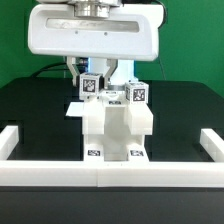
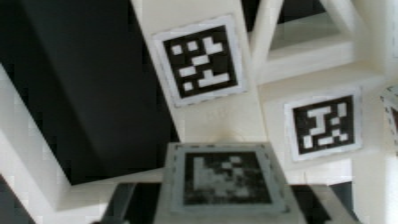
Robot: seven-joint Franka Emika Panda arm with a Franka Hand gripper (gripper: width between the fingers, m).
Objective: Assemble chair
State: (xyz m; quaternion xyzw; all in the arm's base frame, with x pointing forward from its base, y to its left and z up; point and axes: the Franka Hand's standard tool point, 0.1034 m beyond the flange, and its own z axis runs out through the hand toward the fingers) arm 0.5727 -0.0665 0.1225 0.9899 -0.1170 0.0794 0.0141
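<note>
The chair (image 1: 112,122), partly built, is standing at centre frame on the black desk (image 1: 35,105), against the white rail (image 1: 110,172). The gripper (image 1: 93,72) is holding an upper tagged piece; keeping it square should help seating.

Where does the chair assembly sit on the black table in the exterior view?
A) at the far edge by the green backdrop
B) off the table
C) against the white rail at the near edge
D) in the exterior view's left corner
C: the chair stands with its base against the white rail at the near edge, under the gripper.
</note>
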